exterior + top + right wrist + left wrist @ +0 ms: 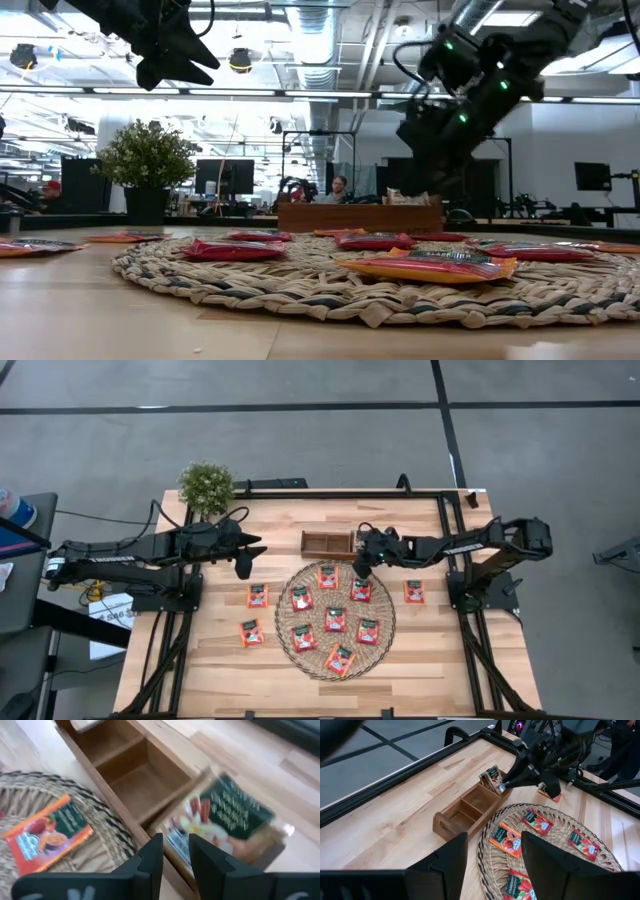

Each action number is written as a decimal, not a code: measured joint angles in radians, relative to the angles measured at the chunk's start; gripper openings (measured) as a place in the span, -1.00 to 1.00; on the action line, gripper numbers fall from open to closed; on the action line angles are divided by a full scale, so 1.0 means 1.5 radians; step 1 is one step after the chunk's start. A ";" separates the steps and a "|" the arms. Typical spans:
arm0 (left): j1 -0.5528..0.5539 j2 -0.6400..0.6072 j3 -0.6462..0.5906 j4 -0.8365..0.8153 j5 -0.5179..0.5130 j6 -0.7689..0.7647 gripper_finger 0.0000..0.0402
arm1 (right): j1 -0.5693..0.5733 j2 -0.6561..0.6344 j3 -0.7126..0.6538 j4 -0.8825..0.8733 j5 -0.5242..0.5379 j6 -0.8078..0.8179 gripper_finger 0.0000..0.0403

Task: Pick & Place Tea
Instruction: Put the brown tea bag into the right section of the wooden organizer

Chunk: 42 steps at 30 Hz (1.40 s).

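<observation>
Several red-orange tea sachets [335, 618] lie flat on the round woven mat [290, 645]. Two more [257, 596] lie on the table to its left and one [414, 592] to its right. In the wooden tray [315, 543], sachets [492, 774] stand leaning in the right end slot. My right gripper [174, 851] hovers just over that slot [225, 815], its fingers a narrow gap apart. It also shows at the slot in the left wrist view [503, 785]. My left gripper [492, 870] is open, in the air left of the tray [245, 565].
A small potted plant [206, 485] stands at the table's far left corner. The tray's left [451, 818] and middle [479, 800] slots hold nothing. Bare wood lies along the table's near edge [330, 695]. A person [340, 188] sits in the room beyond the table.
</observation>
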 joint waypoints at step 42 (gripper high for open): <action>-0.001 0.067 0.001 0.005 0.046 -0.005 -0.12 | -0.037 0.104 0.251 -0.354 -0.162 -0.003 -1.00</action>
